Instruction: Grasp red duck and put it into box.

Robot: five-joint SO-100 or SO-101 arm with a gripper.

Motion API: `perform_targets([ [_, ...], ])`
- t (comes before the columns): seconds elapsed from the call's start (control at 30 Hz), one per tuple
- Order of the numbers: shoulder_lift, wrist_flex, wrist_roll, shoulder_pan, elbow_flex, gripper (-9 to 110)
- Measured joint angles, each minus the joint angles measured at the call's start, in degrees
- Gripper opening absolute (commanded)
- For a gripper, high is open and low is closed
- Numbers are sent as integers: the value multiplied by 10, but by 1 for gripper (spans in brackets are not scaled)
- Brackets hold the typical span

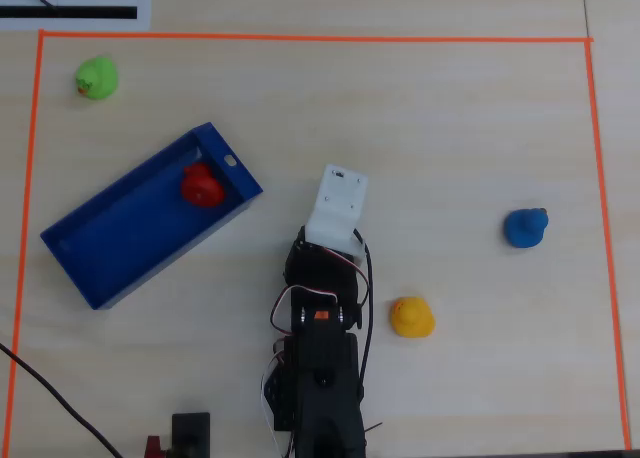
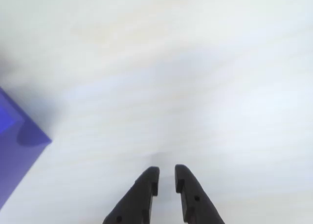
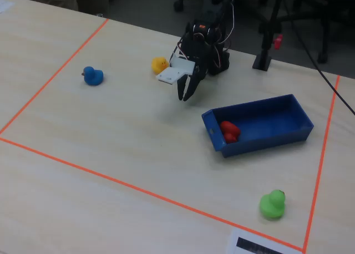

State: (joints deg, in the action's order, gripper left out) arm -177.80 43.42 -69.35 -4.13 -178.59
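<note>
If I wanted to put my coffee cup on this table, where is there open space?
Widest bare patch: top right in the overhead view, between the orange tape and the blue duck. Another lies between the green duck and that patch. It's crowded around the tool, yellow duck and box.

Duck in the box, arm in the middle

In the overhead view, the red duck (image 1: 201,186) sits inside the box (image 1: 110,248), at its upper right end. The box lies left of the gripper (image 3: 186,94). One duck (image 1: 97,78) sits up left, one (image 1: 411,317) just right of the arm, one (image 1: 525,227) far right.
</note>
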Motion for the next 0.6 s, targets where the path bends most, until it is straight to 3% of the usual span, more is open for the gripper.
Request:
perform_targets([
  [0.13,-103,98,0,0,0,0],
  [0.37,-118,295,-35,7,0,0],
  [0.6,-120,301,-14,9,0,1],
])
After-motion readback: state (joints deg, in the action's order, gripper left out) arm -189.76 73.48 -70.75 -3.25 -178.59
